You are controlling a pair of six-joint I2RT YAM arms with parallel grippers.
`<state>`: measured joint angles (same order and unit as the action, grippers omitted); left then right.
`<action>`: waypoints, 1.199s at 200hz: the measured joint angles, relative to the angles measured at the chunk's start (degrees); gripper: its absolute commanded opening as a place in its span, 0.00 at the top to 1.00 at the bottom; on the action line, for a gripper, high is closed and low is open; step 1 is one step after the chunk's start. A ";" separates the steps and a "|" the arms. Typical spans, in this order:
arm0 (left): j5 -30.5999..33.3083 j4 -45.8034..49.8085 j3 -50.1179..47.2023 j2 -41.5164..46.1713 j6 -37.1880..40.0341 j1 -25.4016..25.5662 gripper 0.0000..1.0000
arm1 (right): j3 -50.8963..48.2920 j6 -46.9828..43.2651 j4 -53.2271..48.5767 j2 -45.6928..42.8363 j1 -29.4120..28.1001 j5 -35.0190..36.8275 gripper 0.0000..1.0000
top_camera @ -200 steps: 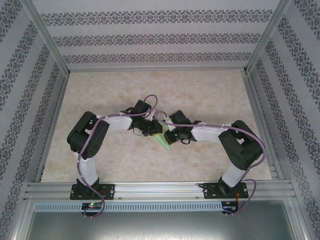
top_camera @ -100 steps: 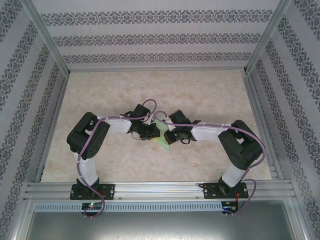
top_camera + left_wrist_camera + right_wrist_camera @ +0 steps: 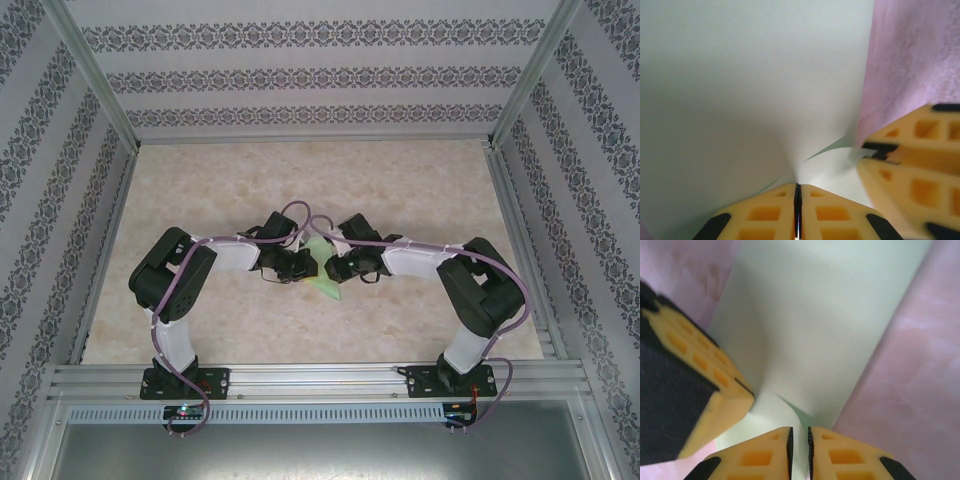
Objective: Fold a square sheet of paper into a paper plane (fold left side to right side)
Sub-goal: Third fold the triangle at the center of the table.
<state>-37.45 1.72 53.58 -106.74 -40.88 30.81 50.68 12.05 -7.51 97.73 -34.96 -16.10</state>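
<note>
The light green paper plane (image 3: 326,282) is a slim pointed fold at the table's middle, its tip toward the near edge, held between both wrists. My left gripper (image 3: 307,263) is shut on a fold of the paper; in the left wrist view the jaws (image 3: 798,186) meet on the pale sheet (image 3: 740,100). My right gripper (image 3: 336,268) faces it from the right. Its jaws (image 3: 799,431) stand slightly apart, with the paper's (image 3: 830,315) edge in the narrow gap. The right gripper's fingers (image 3: 910,165) show beside the sheet, as does one left finger (image 3: 705,375).
The marbled beige table (image 3: 420,180) is walled by patterned panels at the back and both sides. An aluminium rail (image 3: 320,380) carrying the arm bases runs along the near edge. Purple cables loop over both wrists.
The right gripper's jaws have parted a little. The left wrist has drawn slightly toward the near edge, and more green paper now shows between the wrists.
</note>
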 measured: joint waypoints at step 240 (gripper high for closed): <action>0.02 -0.07 0.00 0.00 -0.15 0.02 0.88 | -6.10 9.25 -2.10 -1.25 2.45 -26.86 0.82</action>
<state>-37.43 1.65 53.58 -106.74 -41.04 30.83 44.58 21.30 -9.61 96.49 -32.51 -42.96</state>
